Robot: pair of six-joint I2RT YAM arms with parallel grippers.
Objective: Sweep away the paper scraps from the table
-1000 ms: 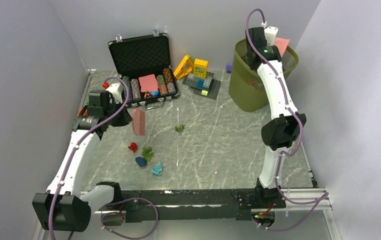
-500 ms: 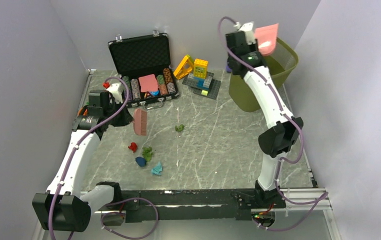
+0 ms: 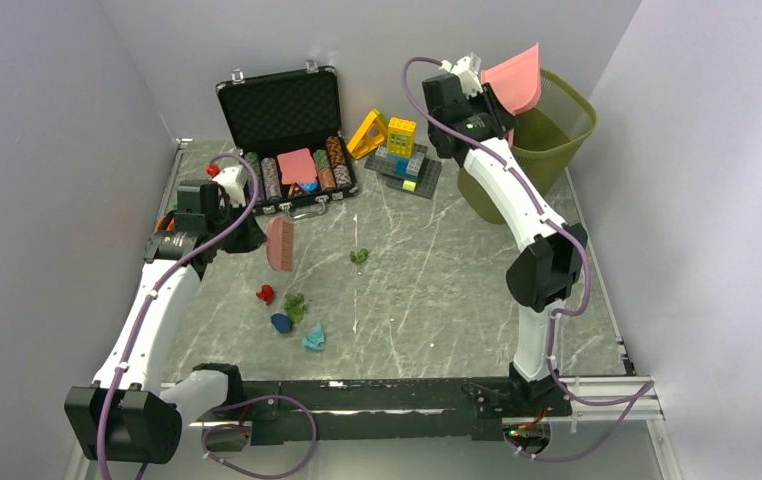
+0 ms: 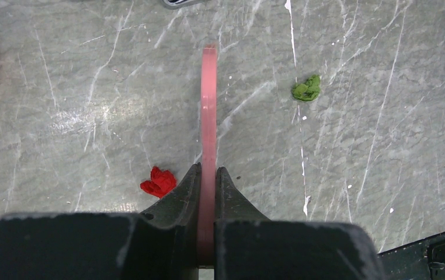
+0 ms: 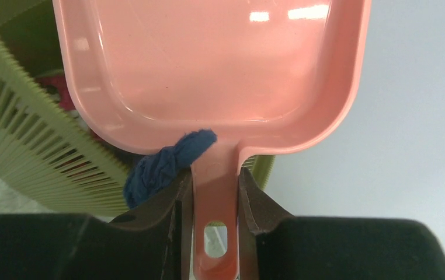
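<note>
Though scattered, paper scraps point(image 3: 295, 305) sit left of centre on the table point(image 3: 437, 280): crumpled wads, red, green, dark blue, teal. Left gripper point(image 4: 208, 175) clamps flat pink sweeper point(image 4: 209, 105). Right gripper point(image 5: 215, 175) clamps pink dustpan point(image 5: 208, 64) over green bin point(image 3: 547, 150), far right.

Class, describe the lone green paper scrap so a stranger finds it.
Find the open black case at the far side. In front of it, right of the pink brush, lies a green wad. It sits alone; the other scraps cluster together.
</note>
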